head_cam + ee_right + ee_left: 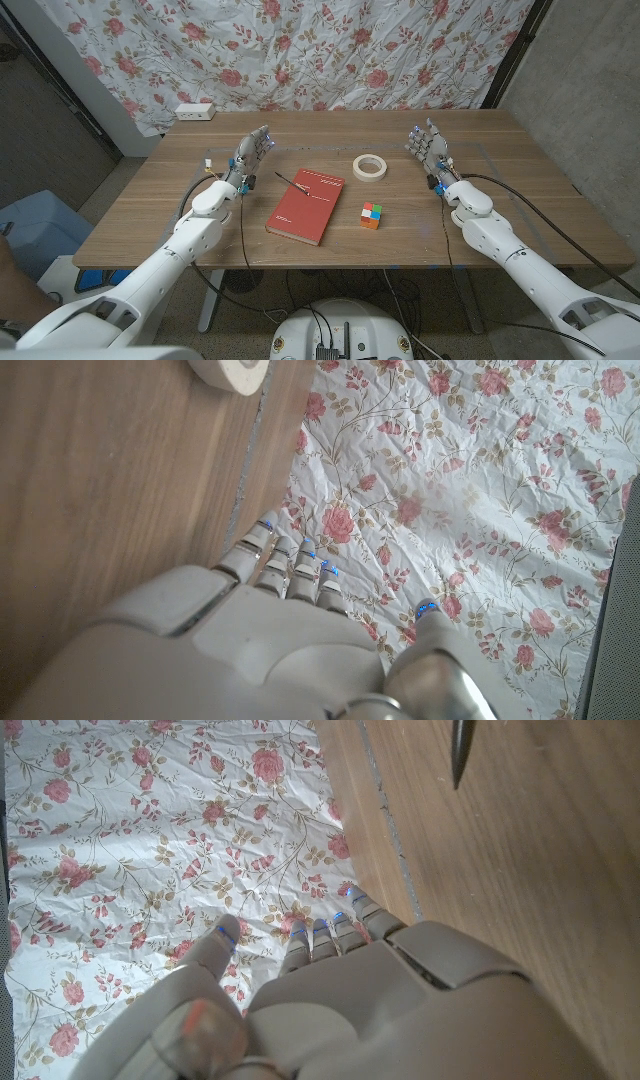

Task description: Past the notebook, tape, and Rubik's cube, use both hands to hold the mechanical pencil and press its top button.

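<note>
On the worktop (150,210), the mechanical pencil (293,183) lies half on the top-left corner of the red notebook (306,206), untouched, with the tape (369,167) and Rubik's cube (371,215) to its right; left hand (250,160) and right hand (428,152) stand well apart on either side, fingers (262,139) spread, holding nothing. Best approach, I'd say: left hand pinches the barrel mid-length and lifts it off the notebook, then the right presses the button end straight along the barrel. Long axis runs diagonally, from near the left hand toward the notebook's middle; which end is tip or button I cannot tell.
</note>
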Robot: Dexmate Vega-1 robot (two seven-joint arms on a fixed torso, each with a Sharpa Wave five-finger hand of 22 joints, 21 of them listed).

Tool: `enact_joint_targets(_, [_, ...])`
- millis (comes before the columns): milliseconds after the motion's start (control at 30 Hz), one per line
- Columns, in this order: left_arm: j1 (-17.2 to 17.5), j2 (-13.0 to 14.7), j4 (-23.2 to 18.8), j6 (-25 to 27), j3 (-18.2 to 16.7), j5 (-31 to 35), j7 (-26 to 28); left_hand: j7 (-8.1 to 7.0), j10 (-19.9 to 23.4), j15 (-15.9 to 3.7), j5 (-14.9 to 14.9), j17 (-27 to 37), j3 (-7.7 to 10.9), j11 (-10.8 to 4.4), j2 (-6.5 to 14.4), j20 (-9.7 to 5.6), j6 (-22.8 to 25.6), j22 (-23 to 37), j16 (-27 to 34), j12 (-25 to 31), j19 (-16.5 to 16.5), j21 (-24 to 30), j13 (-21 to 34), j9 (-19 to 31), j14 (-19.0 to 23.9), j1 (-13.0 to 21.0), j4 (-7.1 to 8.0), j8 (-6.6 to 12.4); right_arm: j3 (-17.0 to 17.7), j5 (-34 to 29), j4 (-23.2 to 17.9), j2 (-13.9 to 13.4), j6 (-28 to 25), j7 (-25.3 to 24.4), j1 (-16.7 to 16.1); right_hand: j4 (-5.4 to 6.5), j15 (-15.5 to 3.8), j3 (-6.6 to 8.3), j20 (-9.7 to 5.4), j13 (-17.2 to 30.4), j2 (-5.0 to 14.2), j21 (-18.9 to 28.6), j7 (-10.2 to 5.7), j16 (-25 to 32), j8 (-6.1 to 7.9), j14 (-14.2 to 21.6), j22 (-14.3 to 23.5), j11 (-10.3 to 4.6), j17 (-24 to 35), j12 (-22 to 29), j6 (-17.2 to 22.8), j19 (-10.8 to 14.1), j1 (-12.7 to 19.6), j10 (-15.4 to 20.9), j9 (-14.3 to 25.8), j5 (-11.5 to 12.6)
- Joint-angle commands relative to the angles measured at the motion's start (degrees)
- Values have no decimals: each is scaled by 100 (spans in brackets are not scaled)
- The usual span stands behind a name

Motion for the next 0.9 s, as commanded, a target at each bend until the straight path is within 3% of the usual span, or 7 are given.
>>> enact_joint_targets(33, [-107,117,-61,107,52,157,3,-29,49,-81,17,16,33,-97,66,-46,104,12,26,36,67,30,10,10,35,106,-103,30,-33,-102,48,135,194,-163,-92,-5,-18,32,-17,21,37,27,16,33,33,49,21,5,10,28,54,12,-15,48,20,43])
enact_joint_targets(133, [-139,122,-63,89,95,214,-33,-17,119,-80,10,17,96,-94,146,-2,178,10,24,45,68,28,9,11,71,197,-229,42,-32,-216,7,134,256,-321,-137,-8,-29,37,-21,19,41,28,14,32,35,56,21,-7,-2,29,61,8,-12,53,19,47])
enact_joint_targets(200, [-122,192,-204,216,121,279,46,-54,217,-126,-12,16,191,-100,231,8,322,8,24,57,89,33,11,11,119,334,-399,70,-32,-248,-59,102,220,-382,-175,-18,-40,50,-30,16,53,31,24,34,53,79,20,-6,-25,43,109,4,1,91,18,55])
enact_joint_targets(433, [37,405,-676,415,139,604,466,-235,597,-307,-67,15,232,-228,122,-48,772,9,44,103,229,58,14,16,351,592,-908,113,-4,-241,-253,10,125,-449,-294,-31,-48,65,-52,13,65,35,15,31,55,95,20,-13,-55,49,123,1,15,116,17,62])
enact_joint_targets(800, [152,881,-1151,644,166,798,253,-388,790,-472,-73,17,204,-380,42,-111,1044,7,33,109,308,54,14,17,452,702,-1126,128,80,-203,-398,-135,153,-432,-481,-44,-50,80,-62,9,75,37,25,22,51,100,19,1,-94,43,126,-11,25,113,16,69])
enact_joint_targets(900, [120,977,-1172,624,200,856,98,-463,827,-557,-91,20,129,-466,-96,-181,1112,4,24,91,327,45,16,16,465,700,-1193,110,74,-255,-414,-175,147,-454,-502,-46,-53,83,-67,8,78,38,26,20,51,99,19,-1,-102,41,126,-12,28,112,16,71])
